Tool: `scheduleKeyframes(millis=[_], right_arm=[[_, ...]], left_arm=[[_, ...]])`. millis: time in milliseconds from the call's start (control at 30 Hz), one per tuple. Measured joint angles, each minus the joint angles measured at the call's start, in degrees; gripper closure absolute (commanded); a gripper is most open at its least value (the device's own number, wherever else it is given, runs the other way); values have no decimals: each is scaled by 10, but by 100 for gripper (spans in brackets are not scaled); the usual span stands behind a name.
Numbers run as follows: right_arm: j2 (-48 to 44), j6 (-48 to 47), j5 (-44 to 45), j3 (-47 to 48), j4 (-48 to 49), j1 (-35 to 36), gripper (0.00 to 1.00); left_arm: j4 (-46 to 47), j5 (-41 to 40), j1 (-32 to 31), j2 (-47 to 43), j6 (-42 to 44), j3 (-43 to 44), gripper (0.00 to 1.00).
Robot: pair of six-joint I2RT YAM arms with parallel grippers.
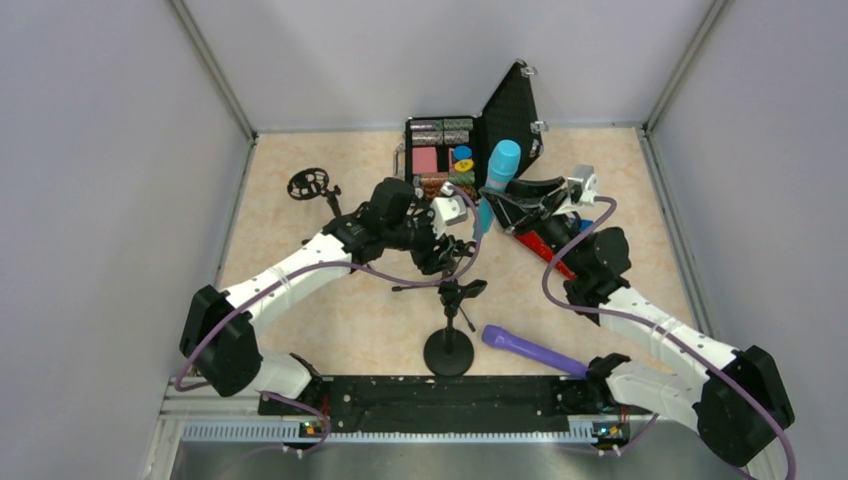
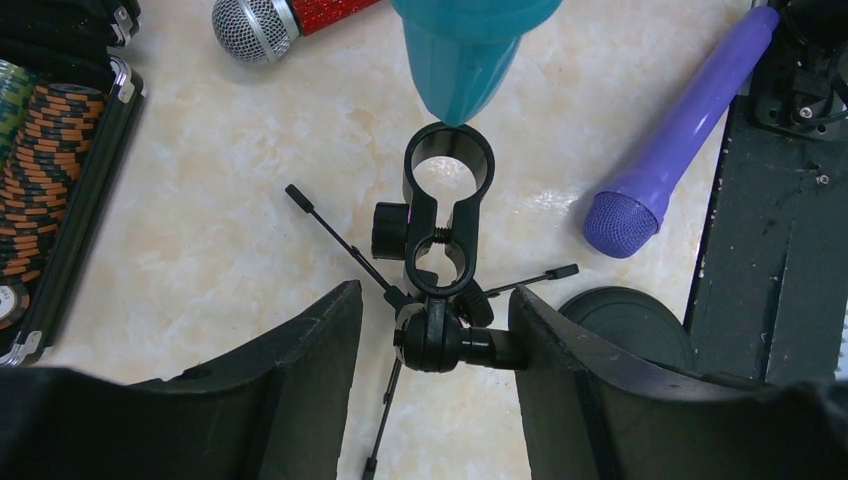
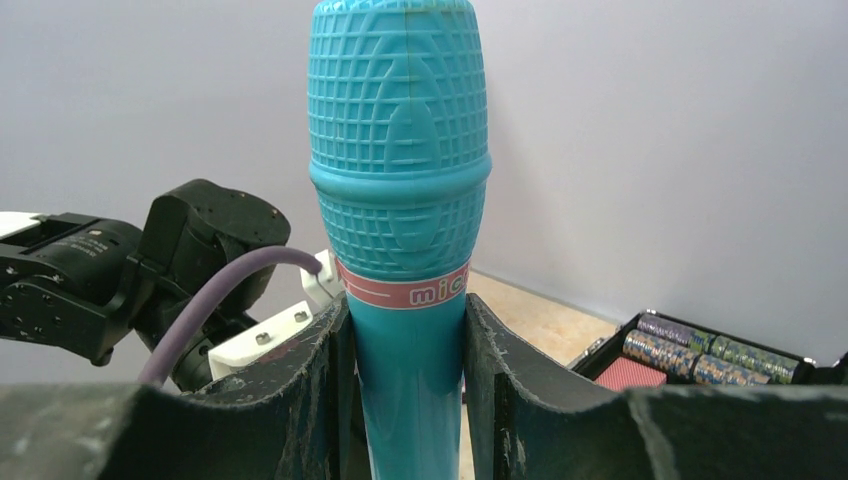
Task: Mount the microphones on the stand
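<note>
right gripper (image 3: 405,322): clamped on blue mic (image 3: 400,150), fingers pinching the handle just below the pink band; mic upright, head up.
blue mic tail: directly over the upper clamp ring (image 2: 448,165) of the stand (image 1: 448,352); tip at the ring's rim, contact unclear, not seated.
left gripper (image 2: 435,298): partly open, straddling the stand's swivel joint below the rings; one finger looks against the knob, gap at the other.
stand: upright on its tripod legs, front-centre of table (image 1: 360,330).
purple mic (image 1: 530,349): flat on table, just beside the stand, free.
red mic (image 2: 285,22): flat on table beyond the stand, free.
poker chip case (image 1: 440,155): open, back of table.
</note>
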Motion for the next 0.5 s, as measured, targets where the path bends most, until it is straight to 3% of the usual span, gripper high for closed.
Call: scheduleKeyframes(millis=[367,500], right_arm=[[32,16,9,-17,94,0,100],[35,20,11,-31,109,0,100]], left_arm=[[-5,0,0,0,0,2,44],[-6,2,0,0,0,3,51]])
